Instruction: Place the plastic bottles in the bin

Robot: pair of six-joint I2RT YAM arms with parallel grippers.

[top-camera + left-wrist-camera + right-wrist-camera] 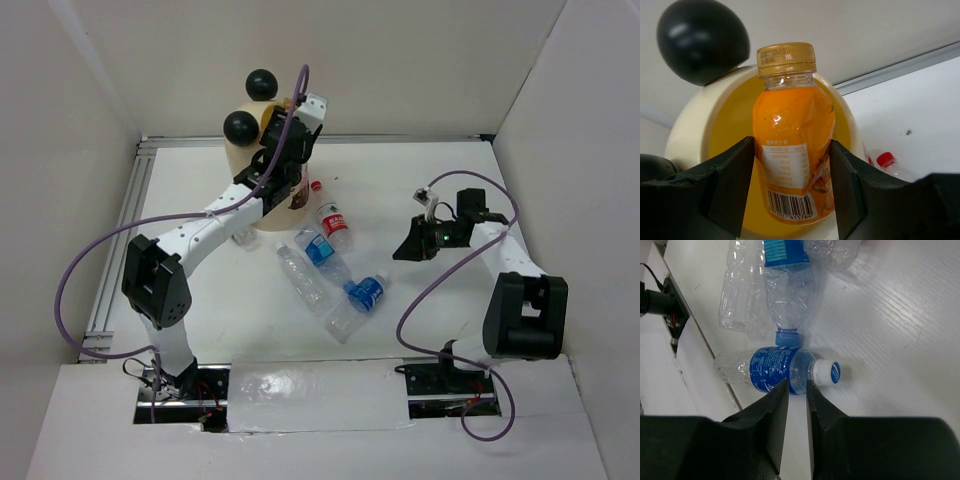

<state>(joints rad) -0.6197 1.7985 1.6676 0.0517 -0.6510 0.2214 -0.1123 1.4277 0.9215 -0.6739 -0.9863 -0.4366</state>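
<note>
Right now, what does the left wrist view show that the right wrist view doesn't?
Only the left wrist view: an orange bottle gripped between the left fingers over the yellow mouth of the bin, a black ball on its rim, and a red-capped bottle beside the bin.
Only the right wrist view: a blue-labelled bottle lying under the right fingers, which stand narrowly apart on nothing, plus a blue-capped bottle and a clear bottle.
Both: the white table.

Bottles (pixel 318 250) lie right of the bin (pixel 235 158) (another bottle (pixel 792 135) over it).
</note>
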